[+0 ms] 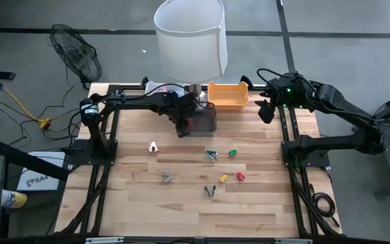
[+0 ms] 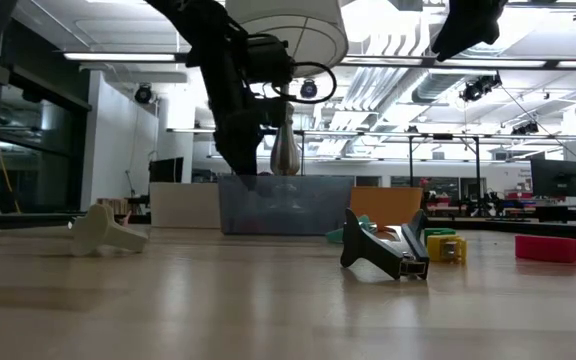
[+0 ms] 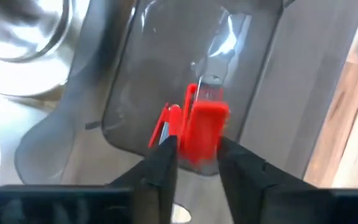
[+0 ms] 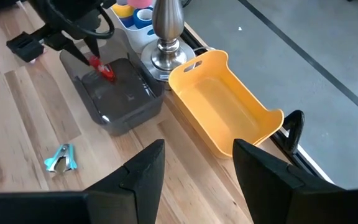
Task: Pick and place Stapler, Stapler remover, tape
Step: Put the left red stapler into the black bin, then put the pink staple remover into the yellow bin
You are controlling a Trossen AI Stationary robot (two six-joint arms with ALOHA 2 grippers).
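A red stapler remover (image 3: 205, 122) hangs just inside a grey see-through bin (image 1: 203, 122) at the table's far middle. My left gripper (image 3: 199, 158) is over the bin, pointing steeply down, with the remover between its fingertips. My right gripper (image 4: 197, 165) hovers open and empty at the far right, beside a yellow tray (image 4: 225, 106). Yellow, pink and blue tape rolls (image 4: 135, 11) sit in a white holder to the left of the lamp base (image 4: 166, 43). A black stapler (image 1: 210, 191) remover lies on the near middle of the table. My left gripper has the red stapler remover's upper end (image 3: 197, 149) between its two fingers, which come from above and slant down into the bin. The remover hangs below the fingertips (image 4: 94, 59), over the bin's floor. Whether both fingers press on it does not show.
On the wood lie a teal remover (image 1: 212, 155), a green piece (image 1: 232, 153), yellow (image 1: 223, 178) and red (image 1: 240, 176) pieces, a grey tool (image 1: 167, 177) and a white one (image 1: 153, 146). A lamp with a white shade (image 1: 189, 37) stands over the far edge.
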